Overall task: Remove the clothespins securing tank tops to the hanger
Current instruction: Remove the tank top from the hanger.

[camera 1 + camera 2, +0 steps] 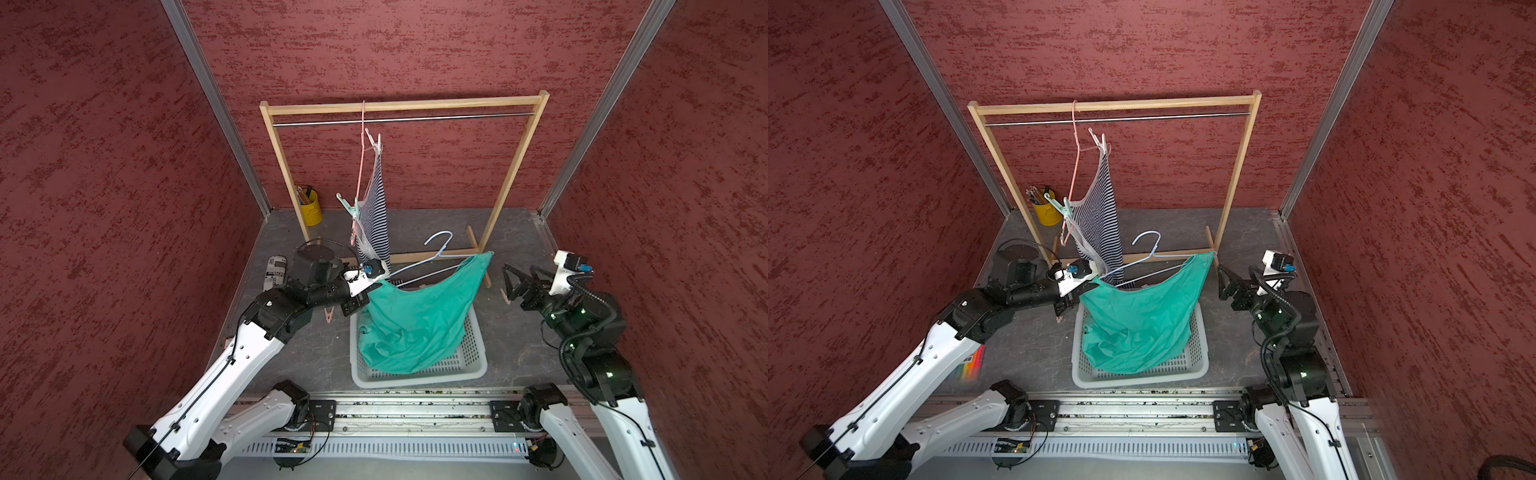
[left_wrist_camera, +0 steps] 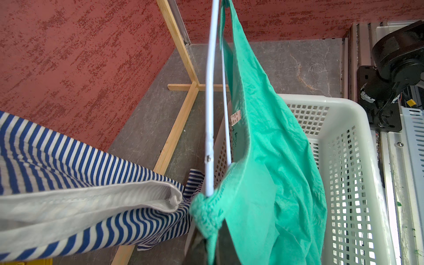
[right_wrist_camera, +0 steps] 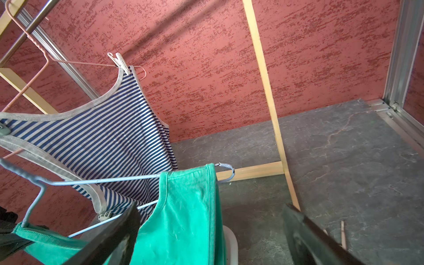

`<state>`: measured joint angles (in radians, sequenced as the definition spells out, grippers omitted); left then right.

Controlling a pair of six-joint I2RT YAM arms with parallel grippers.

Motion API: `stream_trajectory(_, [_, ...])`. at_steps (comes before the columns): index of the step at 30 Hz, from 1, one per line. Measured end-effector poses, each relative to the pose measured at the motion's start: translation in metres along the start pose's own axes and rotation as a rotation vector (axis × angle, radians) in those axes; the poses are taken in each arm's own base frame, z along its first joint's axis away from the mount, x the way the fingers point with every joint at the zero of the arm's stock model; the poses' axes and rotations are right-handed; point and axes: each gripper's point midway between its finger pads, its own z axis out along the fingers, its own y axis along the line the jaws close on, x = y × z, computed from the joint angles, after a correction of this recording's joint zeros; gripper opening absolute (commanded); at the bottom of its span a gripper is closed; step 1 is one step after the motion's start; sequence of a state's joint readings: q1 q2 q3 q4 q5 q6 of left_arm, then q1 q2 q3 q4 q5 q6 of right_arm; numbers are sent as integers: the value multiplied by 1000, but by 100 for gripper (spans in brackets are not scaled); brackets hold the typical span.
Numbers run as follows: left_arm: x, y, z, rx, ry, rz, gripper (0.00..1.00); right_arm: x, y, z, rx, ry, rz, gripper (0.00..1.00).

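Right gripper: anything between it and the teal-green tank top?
Only open air, seen in a top view; the open right gripper stands clear of the teal-green tank top.

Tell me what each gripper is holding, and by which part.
Left gripper: the green top, by its bunched strap at the hanger's end. Right gripper: nothing, fingers open.
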<state>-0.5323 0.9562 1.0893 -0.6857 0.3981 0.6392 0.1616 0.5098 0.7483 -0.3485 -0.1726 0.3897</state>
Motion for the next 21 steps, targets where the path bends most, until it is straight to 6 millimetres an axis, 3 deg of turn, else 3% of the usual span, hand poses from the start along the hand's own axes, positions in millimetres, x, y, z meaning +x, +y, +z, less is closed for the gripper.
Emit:
stream_trajectory(9, [-2, 0, -9, -26, -8, -9, 0, 15, 18, 12, -13, 39, 4, 99])
stream_trajectory(16, [2, 4, -7, -39, 7, -22, 0, 24, 21, 14, 75, 28, 10, 99])
stream_trajectory(21, [4, 7, -7, -45, 11, -27, 0, 42, 28, 26, 131, 66, -5, 99])
